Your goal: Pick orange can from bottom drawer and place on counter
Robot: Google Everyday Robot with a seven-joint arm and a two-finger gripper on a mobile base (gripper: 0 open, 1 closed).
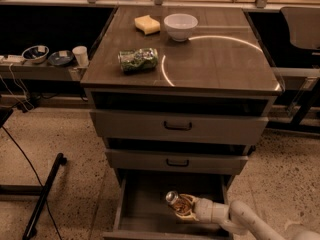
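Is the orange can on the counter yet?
No, the mottled orange can is in the gripper at the deep bottom drawer, not on the grey-brown counter.

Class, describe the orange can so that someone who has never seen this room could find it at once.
Find the grey-brown cabinet and go down to its bottom drawer, pulled open. Right of middle there hangs the orange can, tilted, held in the robot's tool. Unlike the green can on the counter, it is orange-brown with a silver end.
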